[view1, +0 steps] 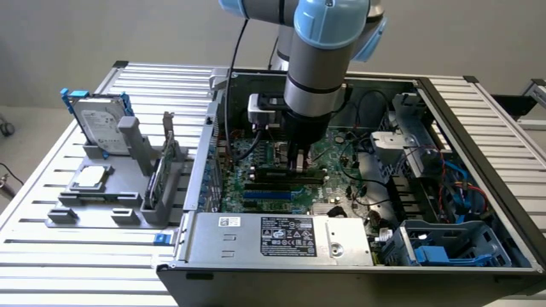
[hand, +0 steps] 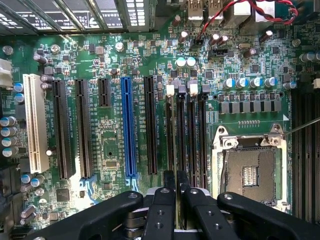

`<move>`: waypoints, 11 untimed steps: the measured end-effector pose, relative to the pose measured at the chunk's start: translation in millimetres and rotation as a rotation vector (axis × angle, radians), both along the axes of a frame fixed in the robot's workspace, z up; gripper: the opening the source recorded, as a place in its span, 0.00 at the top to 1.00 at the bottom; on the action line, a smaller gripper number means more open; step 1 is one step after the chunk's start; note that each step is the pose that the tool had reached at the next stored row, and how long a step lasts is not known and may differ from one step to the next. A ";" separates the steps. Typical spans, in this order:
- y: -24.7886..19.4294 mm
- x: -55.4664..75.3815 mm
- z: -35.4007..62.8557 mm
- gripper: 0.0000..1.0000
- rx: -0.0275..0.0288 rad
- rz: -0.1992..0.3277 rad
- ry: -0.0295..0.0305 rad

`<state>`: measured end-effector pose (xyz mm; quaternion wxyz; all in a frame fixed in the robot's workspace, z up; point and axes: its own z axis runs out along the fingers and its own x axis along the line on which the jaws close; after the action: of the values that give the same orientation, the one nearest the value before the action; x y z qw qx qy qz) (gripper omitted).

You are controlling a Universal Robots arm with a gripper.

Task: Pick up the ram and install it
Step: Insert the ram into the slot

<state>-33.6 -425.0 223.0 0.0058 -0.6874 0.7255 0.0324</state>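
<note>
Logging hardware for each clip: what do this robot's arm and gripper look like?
The arm is a round silver-grey tube with light-blue joint caps and a dark band near the wrist. A black cable runs down behind it, and a small white-and-black box sits at the wrist. The gripper is matte black, with jointed linkages fastened by silver screws and two narrow flat fingers.

A plain pale grey wall [view1: 102, 32] stands behind the scene, evenly lit with no strong shadows. A table [view1: 51, 192] of ribbed aluminium slats takes up most of the space below it. At the exterior view's left edge, a strip of light floor [view1: 22, 118] shows beside the table.
</note>
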 end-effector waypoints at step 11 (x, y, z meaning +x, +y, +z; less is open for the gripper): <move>0.0 -1.3 -1.7 0.86 -0.0001 0.000 0.0000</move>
<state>-35.0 -425.0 221.4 0.0058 -0.6874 0.7255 0.0324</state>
